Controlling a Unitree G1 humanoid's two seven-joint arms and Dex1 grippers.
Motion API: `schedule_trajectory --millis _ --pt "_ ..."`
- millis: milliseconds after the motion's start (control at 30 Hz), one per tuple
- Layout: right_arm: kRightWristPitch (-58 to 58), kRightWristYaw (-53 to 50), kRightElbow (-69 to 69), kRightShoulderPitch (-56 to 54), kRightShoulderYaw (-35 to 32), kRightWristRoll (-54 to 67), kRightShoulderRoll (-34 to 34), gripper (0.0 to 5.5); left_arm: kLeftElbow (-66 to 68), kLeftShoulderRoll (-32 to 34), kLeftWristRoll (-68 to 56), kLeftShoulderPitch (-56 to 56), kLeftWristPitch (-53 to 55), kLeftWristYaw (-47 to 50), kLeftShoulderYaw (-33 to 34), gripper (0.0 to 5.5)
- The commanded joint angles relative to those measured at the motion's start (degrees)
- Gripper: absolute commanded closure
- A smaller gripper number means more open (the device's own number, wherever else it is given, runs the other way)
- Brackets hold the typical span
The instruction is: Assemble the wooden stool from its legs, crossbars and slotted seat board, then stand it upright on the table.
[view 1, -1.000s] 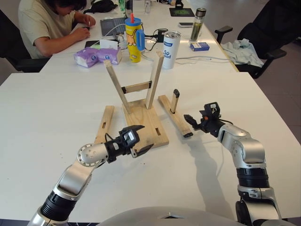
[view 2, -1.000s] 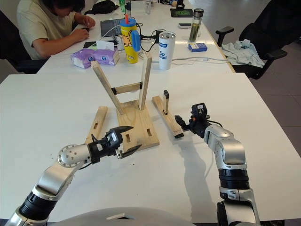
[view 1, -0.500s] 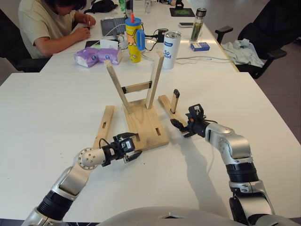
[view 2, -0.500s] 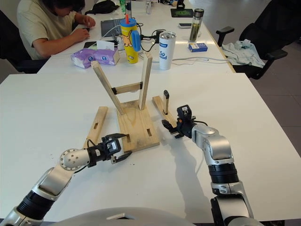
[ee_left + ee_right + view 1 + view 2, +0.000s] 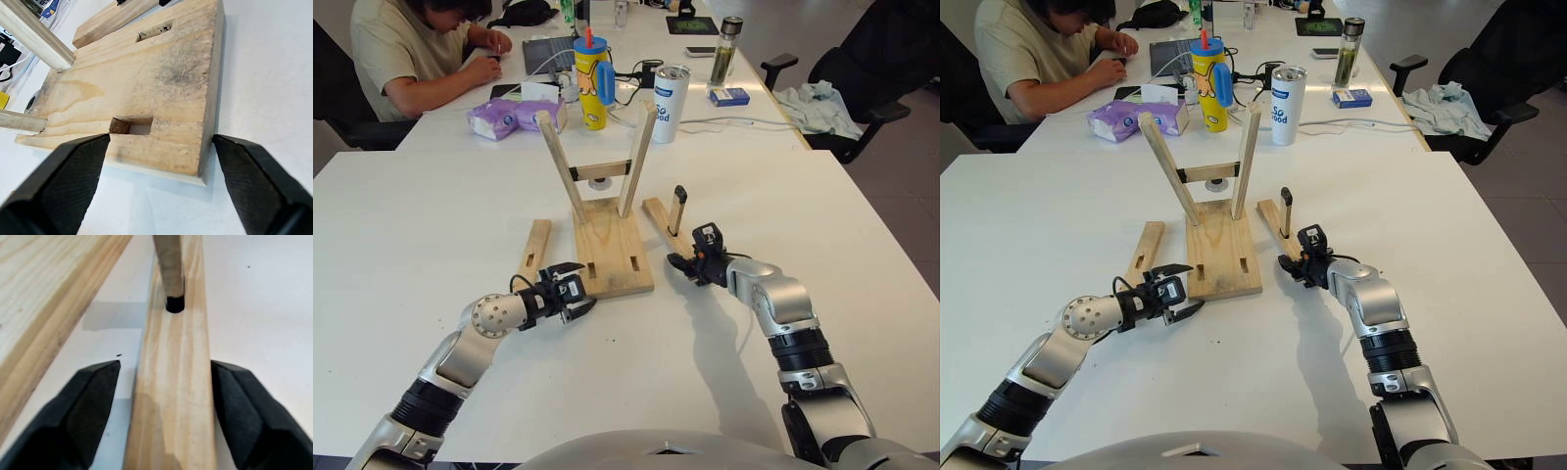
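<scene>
Seat board [image 5: 612, 250], two upright legs [image 5: 637, 157]

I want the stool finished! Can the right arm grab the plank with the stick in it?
Probably yes: the right tool is open, fingers either side of the plank, nothing between.

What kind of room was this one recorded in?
Most likely an office or shared workroom: long white tables, an office chair, and a laptop and tumbler on the far table.
</scene>
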Motion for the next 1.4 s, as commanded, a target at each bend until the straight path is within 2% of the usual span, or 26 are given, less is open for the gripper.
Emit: schedule_trajectory --millis 33,133,333,500,567,733,833,1000,1400 --pt "-1.03 0.14 -0.18 -0.25 0.1 -0.65 0.43 3.05 -3.9 -2.79 -8.08 -1.18 2.22 -0.94 5.07 1.58" --pt "-4.37 -0.89 -1.43 0.04 -2.12 -0.23 1.5 3.44 -7.05 -5.19 -15.42 -2.48 6.03 -1.06 9.12 1.58" --pt "-14.65 -5.32 -5.01 -0.85 -11.98 3.27 5.03 3.44 -10.97 -8.21 -29.05 -6.16 16.42 -0.01 16.78 1.58" --pt "-19.72 -2.91 -9.75 -3.46 -18.4 11.49 6.72 3.44 -12.56 -9.56 -38.42 -8.94 23.57 0.75 20.63 1.58" --pt "-18.22 -0.45 -12.06 -4.33 -19.82 16.85 6.83 3.44 -12.75 -9.93 -42.73 -9.94 26.67 0.68 22.21 1.34" --pt "-4.8 6.93 -18.62 -6.3 -23.81 40.14 4.69 3.44 -11.46 -10.64 -58.72 -13.25 36.21 0.27 28.12 0.62" --pt "4.72 11.29 -20.33 -6.09 -23.75 52.52 0.98 3.44 -9.14 -10.57 -65.9 -15.81 40.33 1.59 31.17 0.11" --pt "13.96 17.23 -20.76 -4.66 -21.33 62.52 -4.07 3.44 -6.07 -10.16 -78.51 -20.06 47.89 3.4 33.95 0.1" --pt "16.47 31.27 -20.46 -0.51 -14.39 59.22 -12.66 3.44 -5.58 -9.76 -92.85 -23.46 53.62 8.16 34.22 0.1"
